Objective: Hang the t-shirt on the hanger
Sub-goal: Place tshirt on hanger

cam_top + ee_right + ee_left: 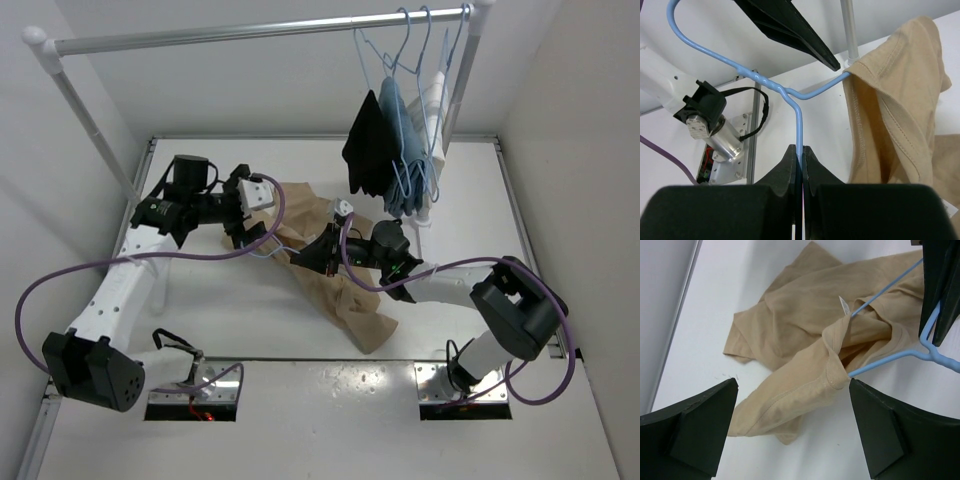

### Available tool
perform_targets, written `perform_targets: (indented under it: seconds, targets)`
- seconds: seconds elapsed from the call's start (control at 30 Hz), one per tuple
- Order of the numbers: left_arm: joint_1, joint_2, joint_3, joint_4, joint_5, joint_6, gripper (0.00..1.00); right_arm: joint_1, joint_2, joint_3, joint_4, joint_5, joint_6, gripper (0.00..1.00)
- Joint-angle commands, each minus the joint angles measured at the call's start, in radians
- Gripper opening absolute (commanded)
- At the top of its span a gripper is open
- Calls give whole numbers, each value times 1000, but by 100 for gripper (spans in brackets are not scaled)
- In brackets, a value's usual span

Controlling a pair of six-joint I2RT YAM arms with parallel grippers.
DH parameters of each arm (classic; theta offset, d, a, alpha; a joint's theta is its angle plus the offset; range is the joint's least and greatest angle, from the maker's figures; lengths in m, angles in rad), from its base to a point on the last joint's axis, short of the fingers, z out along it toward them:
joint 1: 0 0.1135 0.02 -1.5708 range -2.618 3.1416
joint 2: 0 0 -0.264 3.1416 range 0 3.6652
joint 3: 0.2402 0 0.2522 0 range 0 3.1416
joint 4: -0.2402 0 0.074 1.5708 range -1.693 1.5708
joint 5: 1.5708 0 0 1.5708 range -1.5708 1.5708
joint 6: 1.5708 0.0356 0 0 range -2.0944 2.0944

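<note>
The tan t-shirt (340, 285) lies crumpled on the white table between both arms. In the left wrist view the t-shirt (800, 330) has its round neck opening turned up. One shoulder end of the light-blue wire hanger (890, 357) sits inside that opening. My right gripper (800, 149) is shut on the hanger (798, 120) just below its twisted neck, with the hook curving up to the left. My right gripper also shows in the top view (305, 258). My left gripper (792, 385) is open just above the collar edge and holds nothing; it also shows in the top view (250, 232).
A clothes rack's rail (250, 30) spans the back. Alike blue hangers on it carry a black garment (365, 145), a blue garment (400, 150) and a white garment (435, 110) at the right. A rack post (850, 30) stands near the shirt.
</note>
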Motion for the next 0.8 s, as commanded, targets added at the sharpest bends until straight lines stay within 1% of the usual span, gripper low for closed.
perform_targets:
  seconds: [0.0,0.03,0.07,0.13,0.2,0.3,0.37,0.4,0.47,0.5,0.57,0.6,0.7,0.73,0.77]
  targets:
    - [74,-22,19,6,35,118,100,-40,-6,-46,-87,-9,-37,0]
    - [64,-12,19,6,20,118,100,-40,-6,-46,-99,-9,-37,0]
    - [48,-12,19,6,-39,99,100,-40,-6,-46,-116,-20,-37,0]
    - [-1,18,19,17,-110,47,100,-40,-6,-24,-141,-34,-46,0]
    - [-15,28,3,78,-187,-3,100,-40,-6,-14,-141,-57,-46,0]
    - [-15,28,-28,167,-238,-77,100,-31,-6,8,-164,-77,-57,0]
    - [-15,28,-28,179,-238,-97,100,-31,-15,19,-204,-87,-68,0]
    - [-15,37,-28,190,-209,-97,100,-31,-15,43,-216,-98,-68,0]
    - [-41,37,-19,190,-209,-97,100,-31,-15,59,-241,-111,-79,0]
    - [-55,49,-19,190,-225,-97,100,-22,-15,68,-253,-111,-79,0]
    - [-90,80,-19,199,-304,-114,100,-22,-15,68,-253,-111,-79,0]
    - [-91,92,-19,199,-351,-131,100,-22,-15,68,-253,-111,-79,0]
    - [-101,130,-10,212,-405,-151,100,-22,-15,77,-253,-111,-79,0]
    - [-101,130,-10,224,-451,-160,100,-22,-15,77,-253,-111,-79,0]
    - [-101,155,-10,224,-468,-160,100,-22,-15,77,-253,-111,-79,0]
